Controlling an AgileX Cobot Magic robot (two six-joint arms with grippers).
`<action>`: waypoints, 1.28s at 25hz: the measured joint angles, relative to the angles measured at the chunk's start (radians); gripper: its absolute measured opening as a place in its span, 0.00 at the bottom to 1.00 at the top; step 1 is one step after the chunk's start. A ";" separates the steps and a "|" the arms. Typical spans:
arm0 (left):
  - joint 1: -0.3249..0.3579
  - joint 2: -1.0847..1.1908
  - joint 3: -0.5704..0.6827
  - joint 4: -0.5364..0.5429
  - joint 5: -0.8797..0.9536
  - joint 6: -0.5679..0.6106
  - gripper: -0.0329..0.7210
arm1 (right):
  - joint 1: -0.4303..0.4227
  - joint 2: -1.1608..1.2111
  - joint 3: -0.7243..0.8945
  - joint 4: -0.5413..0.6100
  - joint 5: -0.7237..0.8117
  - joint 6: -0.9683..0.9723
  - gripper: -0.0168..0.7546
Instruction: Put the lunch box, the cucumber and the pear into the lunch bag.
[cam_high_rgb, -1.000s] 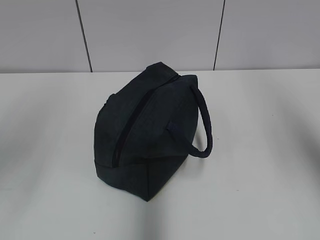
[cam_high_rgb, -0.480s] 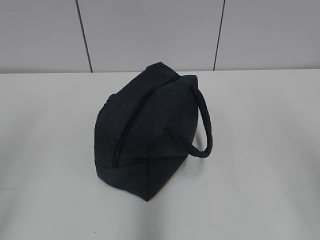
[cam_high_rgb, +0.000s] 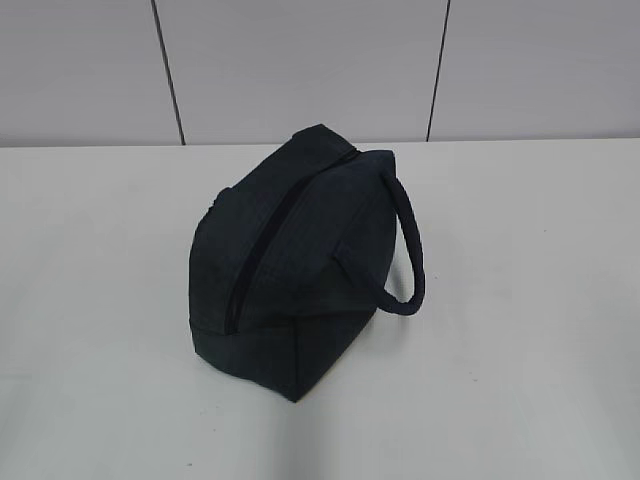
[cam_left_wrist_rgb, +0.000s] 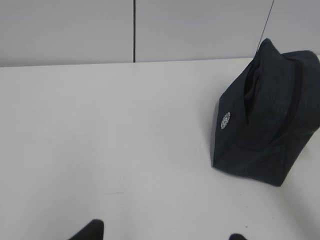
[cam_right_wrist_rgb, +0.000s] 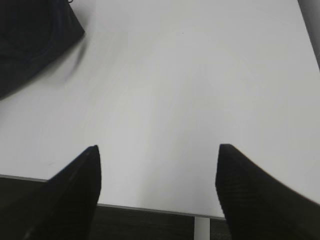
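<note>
The dark navy lunch bag (cam_high_rgb: 290, 270) stands in the middle of the white table, its zipper (cam_high_rgb: 262, 250) drawn shut along the top. One looped handle (cam_high_rgb: 412, 250) hangs down on its right side. The lunch box, the cucumber and the pear are out of view. No arm shows in the exterior view. In the left wrist view my left gripper (cam_left_wrist_rgb: 165, 231) is open over bare table, with the lunch bag (cam_left_wrist_rgb: 270, 130) ahead to the right. My right gripper (cam_right_wrist_rgb: 158, 149) is open and empty above the table's near edge, a corner of the lunch bag (cam_right_wrist_rgb: 30, 35) at upper left.
The white table (cam_high_rgb: 520, 300) stretches on all sides of the bag. A grey panelled wall (cam_high_rgb: 300, 60) rises behind it. The table's front edge (cam_right_wrist_rgb: 150, 207) runs under the right fingers.
</note>
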 joint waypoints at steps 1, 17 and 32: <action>0.000 -0.030 0.000 0.000 0.012 0.000 0.62 | 0.000 -0.032 0.017 -0.017 0.005 0.002 0.74; 0.000 -0.044 0.019 -0.078 -0.002 0.103 0.62 | 0.000 -0.106 0.191 -0.064 -0.099 0.024 0.72; 0.001 -0.044 0.019 -0.078 -0.004 0.103 0.62 | 0.000 -0.106 0.191 -0.066 -0.102 0.029 0.72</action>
